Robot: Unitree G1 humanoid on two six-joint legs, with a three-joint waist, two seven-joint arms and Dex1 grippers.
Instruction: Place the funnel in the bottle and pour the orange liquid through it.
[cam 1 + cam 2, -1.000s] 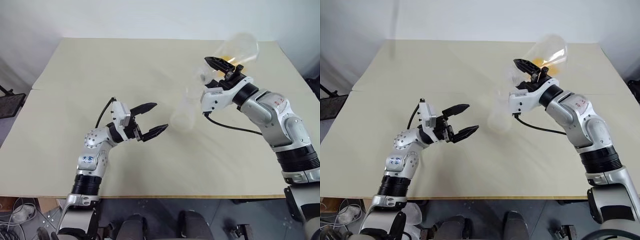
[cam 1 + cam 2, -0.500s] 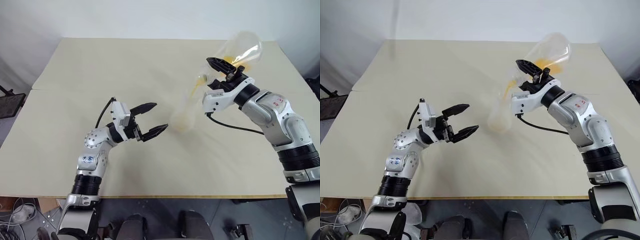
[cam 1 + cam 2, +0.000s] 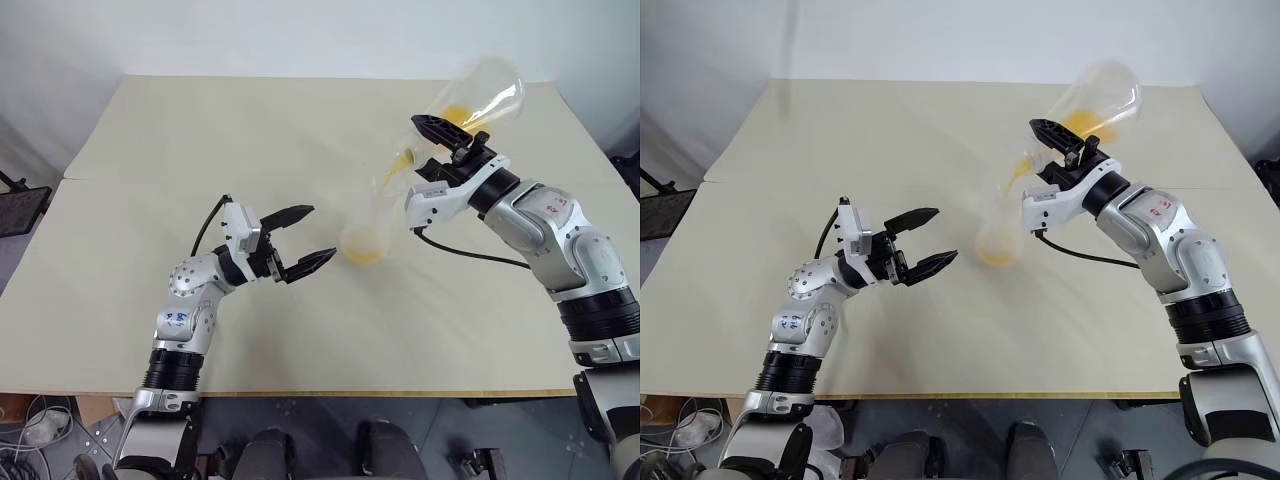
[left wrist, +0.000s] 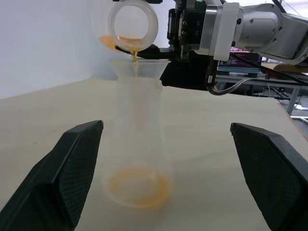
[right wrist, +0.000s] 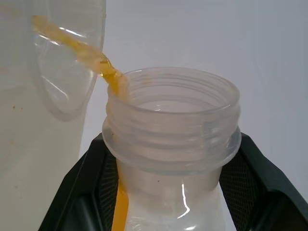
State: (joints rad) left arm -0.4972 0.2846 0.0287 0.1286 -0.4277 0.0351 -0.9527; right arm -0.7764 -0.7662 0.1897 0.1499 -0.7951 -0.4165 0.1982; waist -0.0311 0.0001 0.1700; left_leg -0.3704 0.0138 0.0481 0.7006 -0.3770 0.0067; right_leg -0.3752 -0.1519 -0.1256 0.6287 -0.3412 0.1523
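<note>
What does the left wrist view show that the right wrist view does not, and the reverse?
The left wrist view adds the upright receiving vessel standing on the table, a pool of orange liquid at its bottom, and the open left end effector on either side of it. The right wrist view adds the threaded neck of the tilted bottle up close, clamped in the right end effector. Both share the thin orange stream running from the tilted bottle's mouth into the funnel.
</note>
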